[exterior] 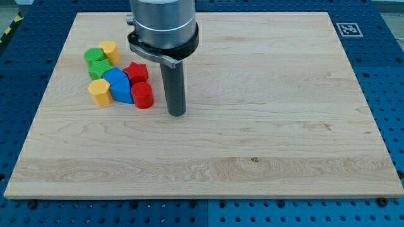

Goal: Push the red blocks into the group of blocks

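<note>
A cluster of blocks sits at the view's upper left of the wooden board [252, 145]. A red star block [136, 72] and a red cylinder [142, 95] form its right side, touching two blue blocks [118, 85]. A green cylinder [95, 55], a green block [98, 68], a yellow block at the top [109, 50] and a yellow block at the lower left [100, 91] complete the group. My tip [177, 113] rests on the board just right of the red cylinder, with a small gap between them.
An ArUco-style marker [348, 29] sits at the board's top right corner. A blue perforated table [391, 75] surrounds the board. The arm's grey body [163, 25] hangs over the board's top edge.
</note>
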